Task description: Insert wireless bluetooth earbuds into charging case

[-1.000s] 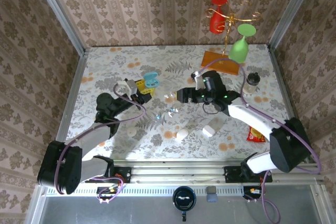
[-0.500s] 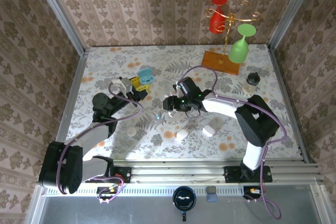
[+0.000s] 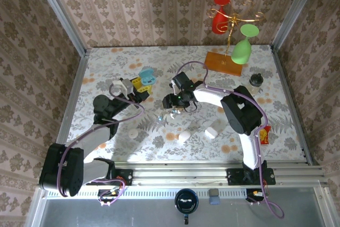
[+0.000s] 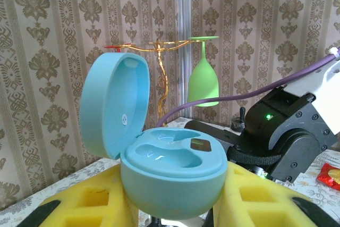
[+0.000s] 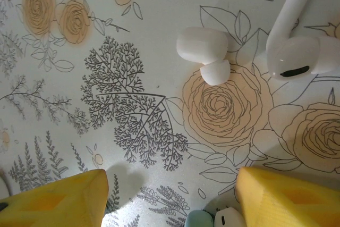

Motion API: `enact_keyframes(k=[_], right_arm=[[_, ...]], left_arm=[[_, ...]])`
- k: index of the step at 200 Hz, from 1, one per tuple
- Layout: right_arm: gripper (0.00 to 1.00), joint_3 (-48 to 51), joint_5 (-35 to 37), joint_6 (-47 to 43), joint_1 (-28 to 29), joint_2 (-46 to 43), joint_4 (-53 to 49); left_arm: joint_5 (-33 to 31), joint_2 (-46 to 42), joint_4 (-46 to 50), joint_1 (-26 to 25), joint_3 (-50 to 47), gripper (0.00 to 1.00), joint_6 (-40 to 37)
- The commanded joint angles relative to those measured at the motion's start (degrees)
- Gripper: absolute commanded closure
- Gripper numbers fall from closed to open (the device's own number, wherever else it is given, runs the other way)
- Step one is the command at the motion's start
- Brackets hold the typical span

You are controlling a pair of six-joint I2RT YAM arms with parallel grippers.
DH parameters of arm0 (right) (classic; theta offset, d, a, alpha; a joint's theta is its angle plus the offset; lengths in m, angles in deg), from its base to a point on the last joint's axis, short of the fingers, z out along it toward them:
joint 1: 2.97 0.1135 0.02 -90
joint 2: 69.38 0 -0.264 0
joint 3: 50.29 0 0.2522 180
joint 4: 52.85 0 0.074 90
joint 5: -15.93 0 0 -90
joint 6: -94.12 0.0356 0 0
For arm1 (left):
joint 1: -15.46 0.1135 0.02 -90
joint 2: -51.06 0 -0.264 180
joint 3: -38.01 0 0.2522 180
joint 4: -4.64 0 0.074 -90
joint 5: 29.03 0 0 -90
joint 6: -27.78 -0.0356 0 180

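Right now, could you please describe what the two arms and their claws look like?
Both the left arm and right arm have white link shells between black joint housings, with a purple cable looping along each. The left claw and right claw carry yellow foam pads with square recesses. A small green light glows on the right arm's black housing.

The left arm (image 3: pixel 98 134) reaches from its near-left base out toward the far middle, wrist about level. The left gripper (image 3: pixel 142 82) has its yellow pads (image 4: pixel 90 200) clamped on the open blue case (image 4: pixel 170 168). The right arm (image 3: pixel 241 115) is folded way over to the left, with the right gripper (image 3: pixel 172 102) pointing down at a slant, yellow fingertips (image 5: pixel 58 195) partly open, nothing between them.
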Motion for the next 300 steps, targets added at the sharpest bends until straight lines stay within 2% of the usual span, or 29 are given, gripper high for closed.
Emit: enact_keyframes(k=[1, 104, 155, 184, 220, 266, 300], right_arm=[[0.32, -0.34, 0.81, -2.41, -0.41, 0.84, -4.47], [0.43, 7.02, -8.45, -4.18, 0.69, -4.77, -1.45], [0.44, 8.35, -12.05, -4.95, 2.08, -7.58, -1.72], [0.45, 8.43, -9.49, -6.06, 2.02, -9.97, -2.73], [0.45, 4.53, -5.01, -7.71, 1.75, -7.40, -7.35], [0.49, 0.30, -8.06, -9.84, 2.22, -3.67, -9.66], [0.50, -2.01, -4.80, -13.13, 4.10, -1.99, -15.00]], left_arm=[[1.08, -0.60, -2.94, 0.36, -0.79, 0.76, 1.37], [1.58, -1.03, -1.53, 0.35, -0.74, 0.76, 1.36], [1.43, -1.69, -1.02, 0.35, -0.74, 0.76, 0.91], [1.38, -2.36, -0.44, 0.36, -0.83, 0.76, 0.67], [0.86, -3.18, 0.47, 0.34, -1.35, 0.76, -0.04], [0.41, -4.57, 2.12, 0.35, -1.80, 0.76, -1.00], [0.15, -5.80, 4.59, 0.47, -1.45, 0.77, -2.22]])
